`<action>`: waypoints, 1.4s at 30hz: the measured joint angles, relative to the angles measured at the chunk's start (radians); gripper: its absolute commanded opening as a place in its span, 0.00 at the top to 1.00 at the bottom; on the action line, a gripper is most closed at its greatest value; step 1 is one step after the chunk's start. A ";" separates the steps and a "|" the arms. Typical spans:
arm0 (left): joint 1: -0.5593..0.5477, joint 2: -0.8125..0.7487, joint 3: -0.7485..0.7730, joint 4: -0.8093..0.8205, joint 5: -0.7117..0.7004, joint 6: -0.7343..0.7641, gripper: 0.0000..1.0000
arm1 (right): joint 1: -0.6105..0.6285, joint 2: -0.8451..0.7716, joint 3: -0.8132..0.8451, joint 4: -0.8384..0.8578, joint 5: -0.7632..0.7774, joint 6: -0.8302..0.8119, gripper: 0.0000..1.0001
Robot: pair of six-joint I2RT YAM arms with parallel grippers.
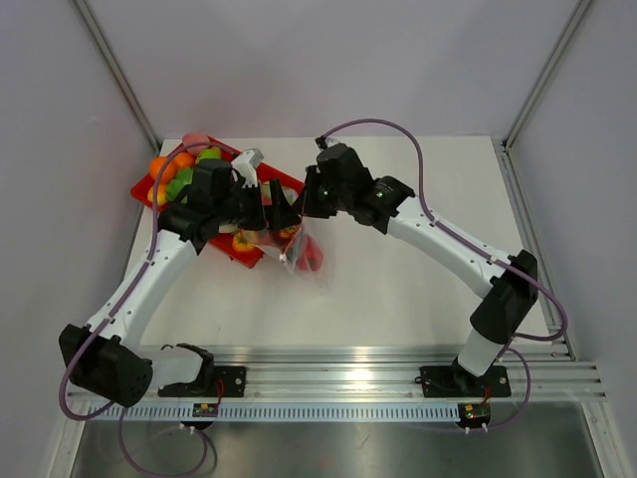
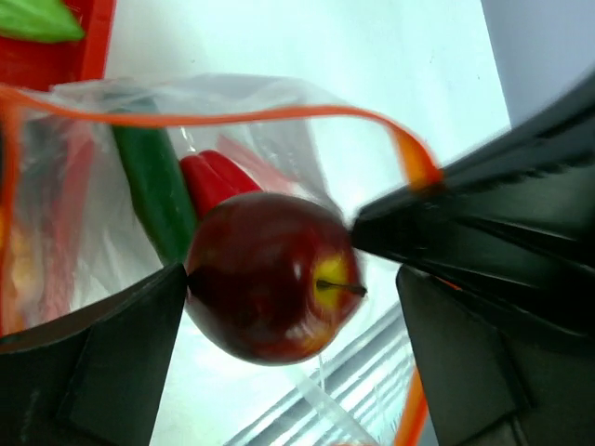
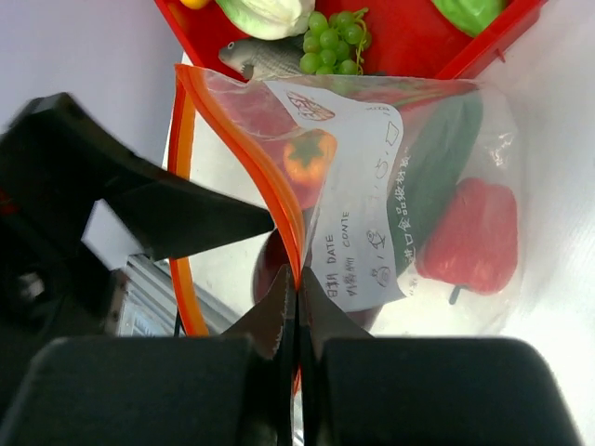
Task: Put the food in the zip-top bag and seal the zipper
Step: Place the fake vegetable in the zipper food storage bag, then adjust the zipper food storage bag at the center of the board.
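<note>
- Evidently the filling step is in hand: the zip-top bag [image 3: 409, 186] sits on the tabletop [image 1: 418, 269] just beside the red tray [image 3: 409, 37], mouth open, with a red pepper [image 3: 465, 232] and cucumber [image 3: 437, 177] inside.
- A dark red apple [image 2: 270, 274] hangs at the bag's mouth, just below the zipper [image 2: 232, 116].
- The left gripper [image 2: 288, 288] has its jaws astride the apple. One finger touches it and a sliver shows at the other, so it is loosed, not clamped.
- The right gripper [image 3: 297, 307] has its jaws pinched together on the zipper rim, holding the mouth up.
- Next, the apple likely needs to clear that rim and drop in.
</note>
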 measured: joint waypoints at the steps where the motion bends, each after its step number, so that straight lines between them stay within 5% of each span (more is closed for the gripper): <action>1: -0.013 0.000 0.029 -0.029 0.001 0.011 0.01 | 0.000 -0.006 -0.004 0.000 0.006 0.001 1.00; 10: -0.046 -0.145 0.169 -0.163 -0.022 0.076 0.01 | 0.000 -0.042 -0.044 -0.003 0.027 0.007 1.00; 23: -0.046 -0.177 -0.041 -0.204 -0.219 0.002 0.06 | 0.000 -0.120 -0.102 -0.017 0.046 0.013 1.00; 26: -0.046 -0.204 -0.123 -0.188 -0.207 -0.023 0.22 | 0.000 -0.142 -0.116 -0.017 0.051 0.014 1.00; 27: -0.046 -0.217 -0.147 -0.184 -0.199 -0.034 0.34 | 0.000 -0.145 -0.120 -0.017 0.053 0.016 1.00; 28: -0.046 -0.229 -0.168 -0.179 -0.188 -0.045 0.63 | 0.000 -0.148 -0.126 -0.016 0.055 0.017 1.00; 31: -0.046 -0.238 -0.188 -0.171 -0.153 -0.072 1.00 | 0.000 -0.150 -0.137 -0.026 0.075 0.011 1.00; 42: -0.119 -0.173 0.122 -0.153 -0.003 -0.093 1.00 | -0.020 -0.268 -0.024 -0.242 0.233 -0.126 1.00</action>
